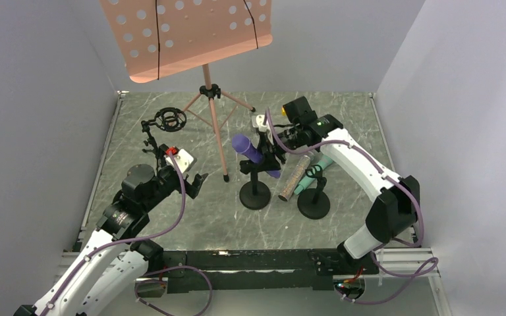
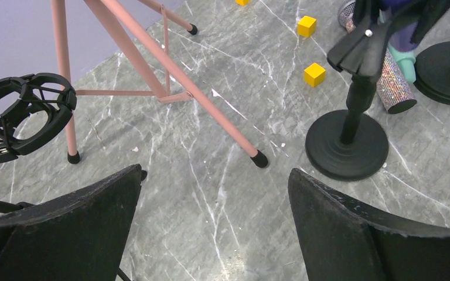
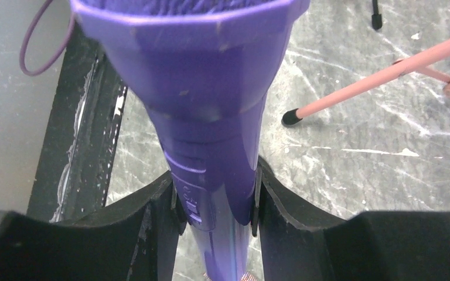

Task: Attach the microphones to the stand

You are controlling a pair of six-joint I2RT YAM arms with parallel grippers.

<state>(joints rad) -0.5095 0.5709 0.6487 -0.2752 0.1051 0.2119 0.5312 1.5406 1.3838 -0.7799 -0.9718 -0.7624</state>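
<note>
The right gripper (image 3: 215,202) pinches the purple microphone (image 3: 202,93) from both sides at the top of a black desk stand (image 1: 255,195). The glittery silver microphone (image 1: 294,178) lies on the table at that stand's 3 o'clock, with the mint-teal microphone (image 1: 323,162) just beyond it. The left gripper (image 2: 214,172) hovers at the stand's 9 o'clock with its jaws spread wide.

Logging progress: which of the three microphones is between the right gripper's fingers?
The purple microphone: the right gripper clamps it on both sides. The glittery silver microphone and the mint-teal microphone lie apart from it, ungripped.
</note>
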